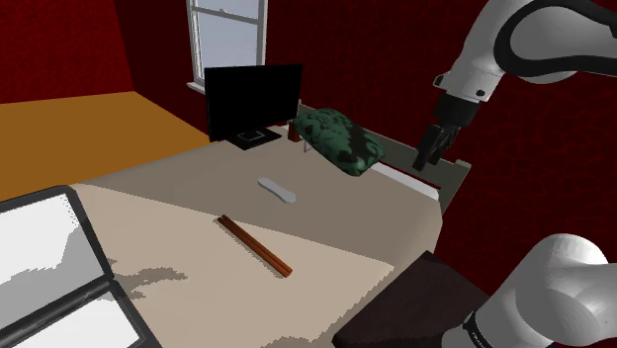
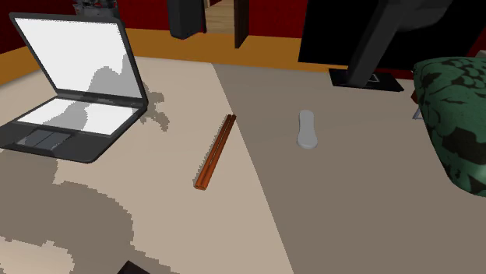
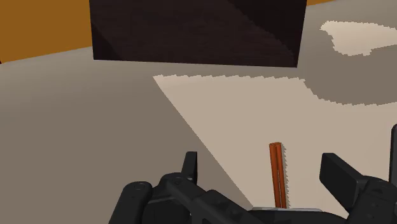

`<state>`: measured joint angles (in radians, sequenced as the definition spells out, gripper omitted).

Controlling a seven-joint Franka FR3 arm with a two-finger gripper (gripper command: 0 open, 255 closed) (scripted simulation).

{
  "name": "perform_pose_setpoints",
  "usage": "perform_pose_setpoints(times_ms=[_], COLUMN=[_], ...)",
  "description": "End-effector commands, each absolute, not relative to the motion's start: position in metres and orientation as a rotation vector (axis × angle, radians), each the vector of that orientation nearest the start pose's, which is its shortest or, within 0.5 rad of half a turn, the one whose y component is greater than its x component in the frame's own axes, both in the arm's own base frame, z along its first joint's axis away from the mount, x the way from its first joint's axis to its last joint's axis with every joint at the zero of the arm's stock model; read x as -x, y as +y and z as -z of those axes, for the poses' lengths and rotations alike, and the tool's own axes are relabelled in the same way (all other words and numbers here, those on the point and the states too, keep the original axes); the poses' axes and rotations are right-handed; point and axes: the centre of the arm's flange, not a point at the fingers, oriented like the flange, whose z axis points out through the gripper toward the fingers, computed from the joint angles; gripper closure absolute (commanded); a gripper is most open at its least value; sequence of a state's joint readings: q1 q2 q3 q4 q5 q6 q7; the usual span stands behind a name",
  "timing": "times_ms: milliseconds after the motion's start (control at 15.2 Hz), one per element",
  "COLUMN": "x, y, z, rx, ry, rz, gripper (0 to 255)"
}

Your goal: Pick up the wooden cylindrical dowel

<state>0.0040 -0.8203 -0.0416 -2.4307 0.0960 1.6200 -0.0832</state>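
The dowel [image 1: 254,245] is a thin reddish-brown wooden rod lying flat on the pale bed-like surface [image 1: 188,222], slanting across it. In the second exterior view the dowel [image 2: 216,152] lies between the laptop and a small grey object. My black gripper [image 1: 427,154] hangs high in the air, well off to the shoulder view's right of the dowel and far above it. In the wrist view the gripper [image 3: 261,160] is open, its fingers [image 3: 189,167] wide apart and holding nothing. The dowel [image 3: 277,181] shows far below, in the gap between them.
An open laptop [image 1: 49,267] sits at the shoulder view's lower left. A flat grey oblong [image 1: 277,190] lies beyond the dowel. A dark green cushion [image 1: 339,138] and a black screen [image 1: 252,97] stand at the back. The dark stand [image 1: 415,306] borders the near right.
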Motion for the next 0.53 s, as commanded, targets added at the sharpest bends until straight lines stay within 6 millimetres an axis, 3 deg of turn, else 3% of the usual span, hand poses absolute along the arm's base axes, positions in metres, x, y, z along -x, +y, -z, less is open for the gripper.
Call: perform_pose_setpoints(times_ms=[0, 462], x=[-0.301, -0.358], y=[-0.005, 0.038], z=[-0.57, -0.509], rx=[3.015, 3.032], ry=[-0.082, -0.123], rz=[0.024, 0.019], gripper=[0, 0])
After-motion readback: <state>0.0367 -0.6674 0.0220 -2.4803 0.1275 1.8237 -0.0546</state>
